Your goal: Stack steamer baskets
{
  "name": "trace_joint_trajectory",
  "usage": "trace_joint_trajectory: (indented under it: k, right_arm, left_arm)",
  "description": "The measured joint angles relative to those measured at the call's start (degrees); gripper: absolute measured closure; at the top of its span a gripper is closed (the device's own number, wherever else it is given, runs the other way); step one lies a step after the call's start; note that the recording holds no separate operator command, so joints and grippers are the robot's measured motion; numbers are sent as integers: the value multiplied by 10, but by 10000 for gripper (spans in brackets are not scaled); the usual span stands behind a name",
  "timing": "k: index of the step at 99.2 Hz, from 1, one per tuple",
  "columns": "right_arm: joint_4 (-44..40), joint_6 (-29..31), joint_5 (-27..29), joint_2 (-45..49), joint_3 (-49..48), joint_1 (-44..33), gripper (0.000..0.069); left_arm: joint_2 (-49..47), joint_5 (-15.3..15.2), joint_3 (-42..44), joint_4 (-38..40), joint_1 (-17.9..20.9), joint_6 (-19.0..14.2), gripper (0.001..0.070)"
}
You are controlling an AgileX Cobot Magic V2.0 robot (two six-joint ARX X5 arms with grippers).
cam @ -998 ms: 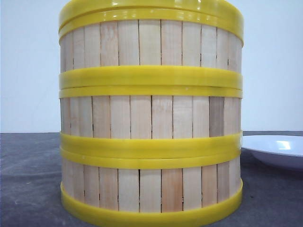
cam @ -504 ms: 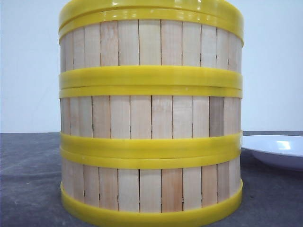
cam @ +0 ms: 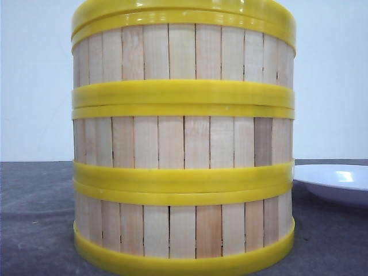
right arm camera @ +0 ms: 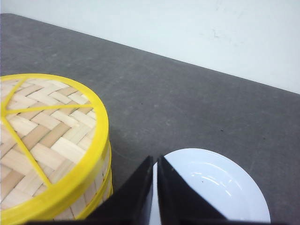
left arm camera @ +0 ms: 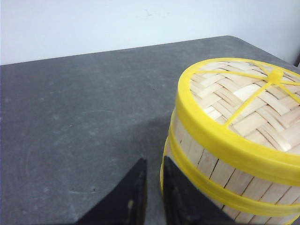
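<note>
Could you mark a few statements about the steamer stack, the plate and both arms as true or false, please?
1. The three steamer baskets stand in one stack. True.
2. The woven lid lies on the table beside the stack. False: it caps the stack.
3. The white plate sits to the right of the stack. True.
4. The left gripper holds a basket. False: its jaws are shut on nothing.
5. The right gripper is wide open. False: it is shut.

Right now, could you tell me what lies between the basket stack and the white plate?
Only bare grey table; the front view shows the stack and plate apart.
</note>
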Motion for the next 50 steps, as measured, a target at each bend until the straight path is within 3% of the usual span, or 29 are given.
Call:
trace_joint_trajectory:
  k: [19,28,50]
  right_arm:
    - [0,0,0,0,0,0,682]
    - [0,0,0,0,0,0,682]
    - [0,0,0,0,0,0,682]
  left_arm:
    - [0,0,0,0,0,1,674]
    - [-2,-1,0,0,3,20,674]
    - [-7,-2,-13,35,73,63,674]
